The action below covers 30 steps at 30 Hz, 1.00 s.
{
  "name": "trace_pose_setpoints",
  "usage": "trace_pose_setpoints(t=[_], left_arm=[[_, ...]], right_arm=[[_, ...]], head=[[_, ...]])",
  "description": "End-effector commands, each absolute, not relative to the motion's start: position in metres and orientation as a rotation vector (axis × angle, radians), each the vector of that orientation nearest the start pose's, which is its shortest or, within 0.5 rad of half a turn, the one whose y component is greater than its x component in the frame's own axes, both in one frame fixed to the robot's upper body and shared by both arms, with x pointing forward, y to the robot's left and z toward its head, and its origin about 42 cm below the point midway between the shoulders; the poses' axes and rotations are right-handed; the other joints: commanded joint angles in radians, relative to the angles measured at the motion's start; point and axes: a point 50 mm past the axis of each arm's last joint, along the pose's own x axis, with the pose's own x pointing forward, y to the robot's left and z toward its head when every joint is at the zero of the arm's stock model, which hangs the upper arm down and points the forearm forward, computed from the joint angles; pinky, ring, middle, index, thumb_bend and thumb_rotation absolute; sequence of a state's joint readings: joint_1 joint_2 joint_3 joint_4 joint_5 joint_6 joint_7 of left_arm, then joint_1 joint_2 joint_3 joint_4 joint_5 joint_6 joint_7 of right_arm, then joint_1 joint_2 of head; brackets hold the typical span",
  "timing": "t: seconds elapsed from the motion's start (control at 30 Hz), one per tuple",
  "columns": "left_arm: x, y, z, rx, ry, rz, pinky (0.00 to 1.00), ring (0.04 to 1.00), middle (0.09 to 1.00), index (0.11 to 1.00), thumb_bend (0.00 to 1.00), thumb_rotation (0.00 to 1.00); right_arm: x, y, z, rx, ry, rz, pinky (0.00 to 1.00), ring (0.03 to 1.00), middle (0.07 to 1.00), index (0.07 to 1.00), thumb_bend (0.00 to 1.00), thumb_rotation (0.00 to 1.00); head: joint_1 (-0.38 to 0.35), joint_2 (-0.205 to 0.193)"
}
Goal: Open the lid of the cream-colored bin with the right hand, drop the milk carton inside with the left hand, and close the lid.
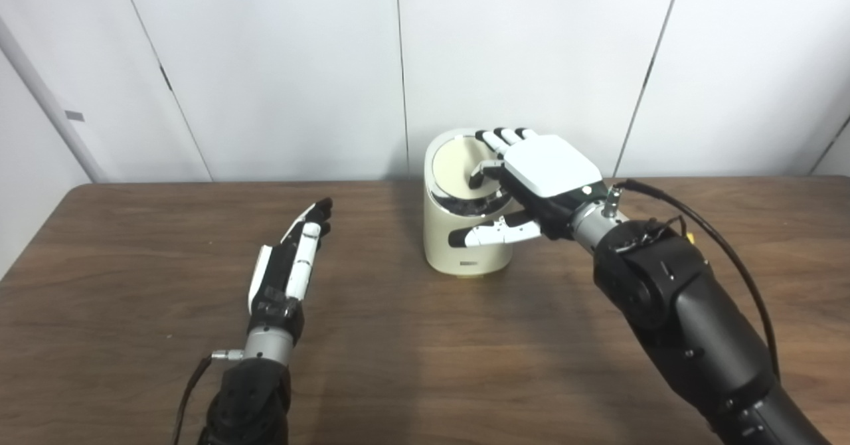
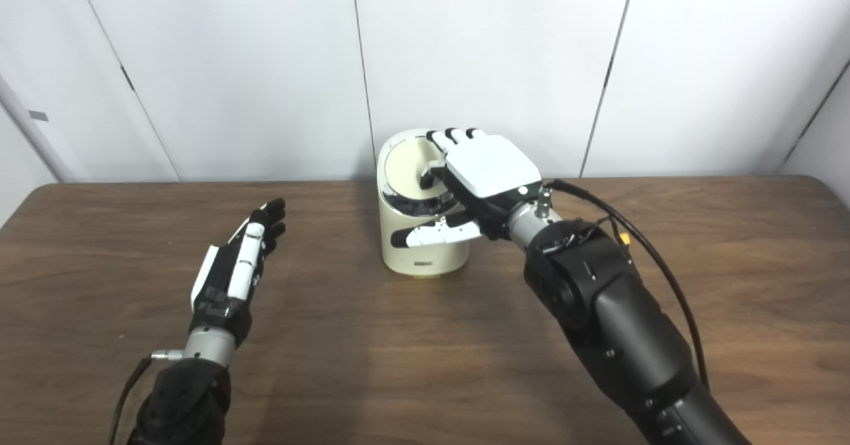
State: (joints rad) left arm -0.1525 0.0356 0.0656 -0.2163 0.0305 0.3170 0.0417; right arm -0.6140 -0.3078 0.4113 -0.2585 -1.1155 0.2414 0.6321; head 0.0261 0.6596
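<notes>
One right robot hand rests on bin lid.

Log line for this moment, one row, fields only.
left hand: open, empty, over table | right hand: on bin lid | bin: upright | lid: down | milk carton: not visible

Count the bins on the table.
1. The cream-colored bin stands at the table's far middle edge, the right hand over its lid. Nothing looks hidden.
</notes>
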Motion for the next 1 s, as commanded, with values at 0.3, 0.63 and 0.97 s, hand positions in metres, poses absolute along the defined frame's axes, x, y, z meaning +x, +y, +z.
trace_pose_setpoints(t=[0.3, 0.63, 0.97], left_arm=[[0.333, 0.229, 0.196, 0.064, -0.135, 0.075, 0.96, 0.923, 0.925, 0.910, 0.45, 0.92], [0.334, 0.229, 0.190, 0.059, -0.129, 0.063, 0.99, 0.938, 0.936, 0.921, 0.43, 0.91], [0.329, 0.243, 0.192, 0.080, -0.136, 0.070, 1.00, 0.931, 0.934, 0.936, 0.43, 0.91]], right_arm=[[0.374, -0.154, 0.350, -1.546, -0.412, 0.253, 1.00, 1.000, 1.000, 0.859, 0.64, 1.00], [0.373, -0.166, 0.358, -1.515, -0.432, 0.185, 1.00, 1.000, 1.000, 0.901, 0.65, 1.00], [0.359, -0.199, 0.329, -1.337, -0.305, 0.144, 1.00, 1.000, 1.000, 0.982, 0.62, 0.99]], head=[[-0.004, -0.002], [-0.007, -0.011], [-0.005, -0.022]])
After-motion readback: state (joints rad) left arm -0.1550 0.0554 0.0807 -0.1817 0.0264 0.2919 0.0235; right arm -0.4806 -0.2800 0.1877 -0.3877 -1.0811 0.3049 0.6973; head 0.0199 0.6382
